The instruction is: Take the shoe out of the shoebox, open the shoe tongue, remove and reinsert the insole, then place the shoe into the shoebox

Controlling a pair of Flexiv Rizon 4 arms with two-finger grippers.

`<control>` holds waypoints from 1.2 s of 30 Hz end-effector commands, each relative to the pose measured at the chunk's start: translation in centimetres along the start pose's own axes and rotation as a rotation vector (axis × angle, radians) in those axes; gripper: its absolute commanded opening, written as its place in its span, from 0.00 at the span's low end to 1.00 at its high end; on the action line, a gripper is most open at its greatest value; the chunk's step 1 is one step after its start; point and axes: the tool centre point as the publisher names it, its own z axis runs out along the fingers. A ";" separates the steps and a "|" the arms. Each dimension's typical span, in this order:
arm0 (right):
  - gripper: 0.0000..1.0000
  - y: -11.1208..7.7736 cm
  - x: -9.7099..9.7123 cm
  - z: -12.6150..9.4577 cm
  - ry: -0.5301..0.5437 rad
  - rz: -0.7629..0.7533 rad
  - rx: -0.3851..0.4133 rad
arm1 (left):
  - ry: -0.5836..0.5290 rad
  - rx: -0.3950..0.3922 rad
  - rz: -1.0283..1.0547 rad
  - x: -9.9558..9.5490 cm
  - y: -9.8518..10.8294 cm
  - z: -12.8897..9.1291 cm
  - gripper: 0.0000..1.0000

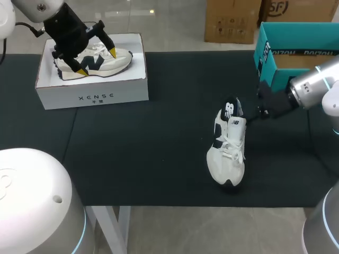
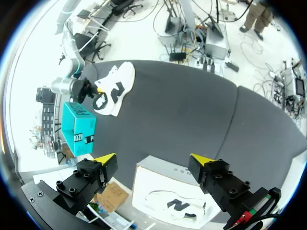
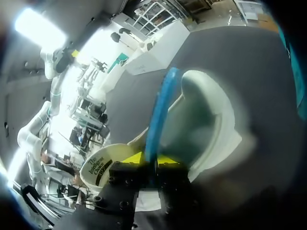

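Two arms are over the table. My left hangs above the white box, left gripper spread wide over the shoe inside. My right comes in low beside the teal box, right gripper pinching the blue insole at the heel of the other shoe, mid-table.

The broad dark middle of the desk lies free between the white shoebox at the far left and the shoe lying right of centre. The left gripper hangs over the shoebox, fingers spread above the second shoe inside, blocking entry from above. The right gripper pinches the insole at the shoe's heel, and the teal box crowds the far right corner behind it.
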 end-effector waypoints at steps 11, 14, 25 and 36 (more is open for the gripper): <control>0.49 3.5 -1.2 -0.8 -0.037 -0.030 -0.043 | 0.004 0.000 0.001 -0.1 0.1 0.0 1.00; 0.01 3.7 -1.3 -0.8 -0.038 -0.032 -0.045 | 0.004 0.000 0.001 -0.1 0.1 0.0 1.00; 0.00 1.7 -0.9 0.1 -0.029 -0.009 -0.032 | 0.004 0.000 0.001 -0.1 0.1 0.0 1.00; 0.04 0.0 -0.5 0.6 -0.023 0.009 -0.007 | 0.004 0.000 0.001 -0.1 0.1 0.0 1.00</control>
